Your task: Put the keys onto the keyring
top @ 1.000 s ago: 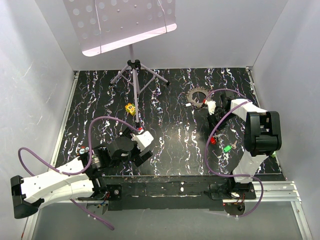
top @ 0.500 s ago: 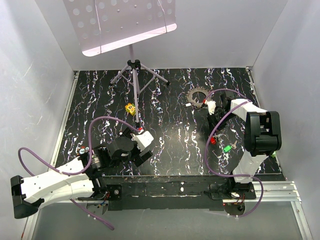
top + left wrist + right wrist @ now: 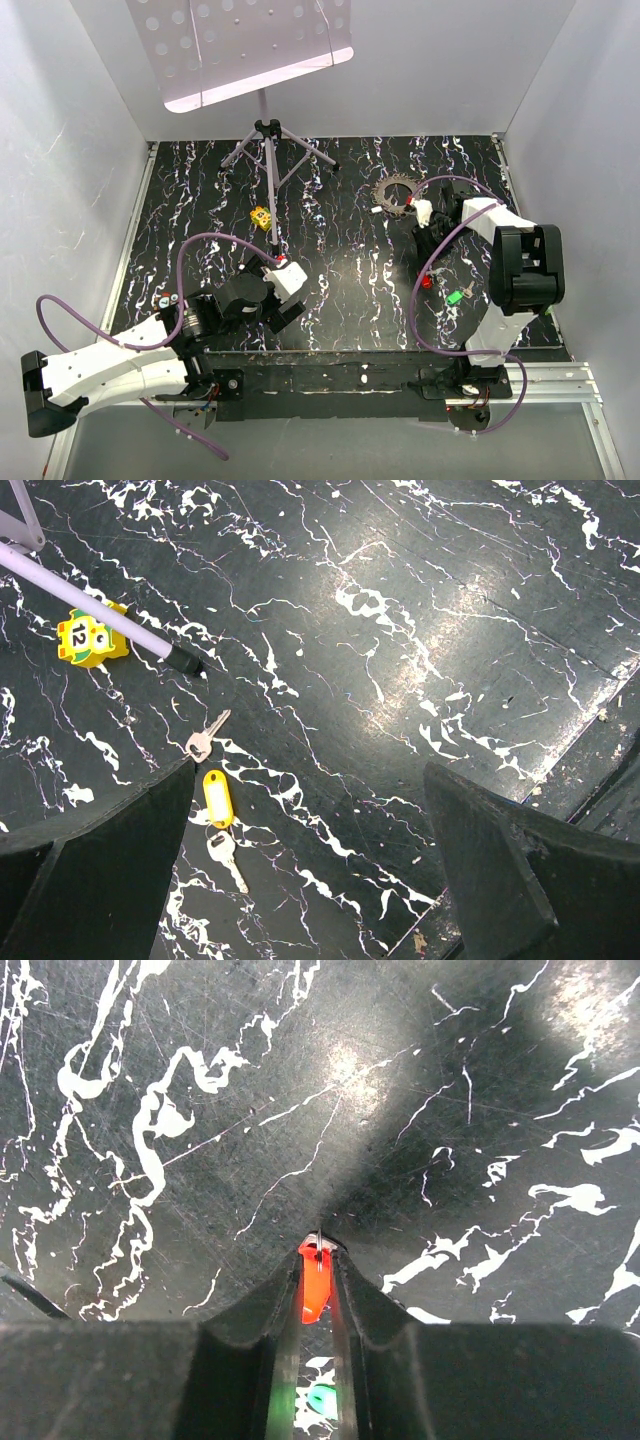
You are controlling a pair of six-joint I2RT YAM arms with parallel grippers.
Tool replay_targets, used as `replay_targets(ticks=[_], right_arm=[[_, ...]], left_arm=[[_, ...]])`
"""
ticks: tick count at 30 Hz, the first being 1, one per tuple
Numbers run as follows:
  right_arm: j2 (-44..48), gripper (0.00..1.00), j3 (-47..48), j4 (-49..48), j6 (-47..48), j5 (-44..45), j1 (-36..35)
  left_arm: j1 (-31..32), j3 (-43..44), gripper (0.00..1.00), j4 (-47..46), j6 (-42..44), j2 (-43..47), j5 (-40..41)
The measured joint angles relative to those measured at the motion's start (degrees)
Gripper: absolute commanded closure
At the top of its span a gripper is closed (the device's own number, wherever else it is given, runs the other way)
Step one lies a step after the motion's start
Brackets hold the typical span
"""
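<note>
Left gripper (image 3: 308, 770) spread wide and unmoved near yellow-tagged keys (image 3: 217, 797), right gripper (image 3: 318, 1250) narrowly flanking red key (image 3: 316, 1282), grip or release unclear, green key (image 3: 455, 296) just beside, right elbow (image 3: 525, 268) shifted slightly since a second ago

Green key (image 3: 455, 297) lies near red key (image 3: 426, 282); apart.

— Room by L gripper (image 3: 308, 780)?
— Mat (image 3: 420, 630) ahead's open. Stand leg (image 3: 40, 575) cuts across ahead-L, by yellow block (image 3: 88, 640). Sprocket (image 3: 390, 182) sits far R.
</note>
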State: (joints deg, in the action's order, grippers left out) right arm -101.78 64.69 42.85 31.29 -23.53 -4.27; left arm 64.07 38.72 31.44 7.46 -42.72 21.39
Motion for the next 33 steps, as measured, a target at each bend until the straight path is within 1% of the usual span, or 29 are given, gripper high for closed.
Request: replay_targets(ticks=[3, 9, 14, 23, 33], right_arm=[[0.87, 0.72, 0.00, 0.00, -0.13, 0.00, 0.02], [2.21, 0.69, 0.00, 0.02, -0.28, 0.00, 0.22], [4.74, 0.69, 0.02, 0.09, -0.31, -0.31, 1.11], [10.32, 0.69, 0.24, 0.70, 0.52, -3.91, 2.12], [15.78, 0.69, 4.48, 3.23, 2.19, -7.15, 2.25]], left_arm=[[0.02, 0.00, 0.02, 0.00, 0.00, 0.00, 0.00], [0.00, 0.00, 0.02, 0.00, 0.00, 0.00, 0.00], [0.02, 0.00, 0.02, 0.00, 0.00, 0.02, 0.00], [0.02, 0.00, 0.02, 0.00, -0.02, 0.52, 0.02], [0.02, 0.00, 0.02, 0.02, -0.02, 1.16, 0.07]])
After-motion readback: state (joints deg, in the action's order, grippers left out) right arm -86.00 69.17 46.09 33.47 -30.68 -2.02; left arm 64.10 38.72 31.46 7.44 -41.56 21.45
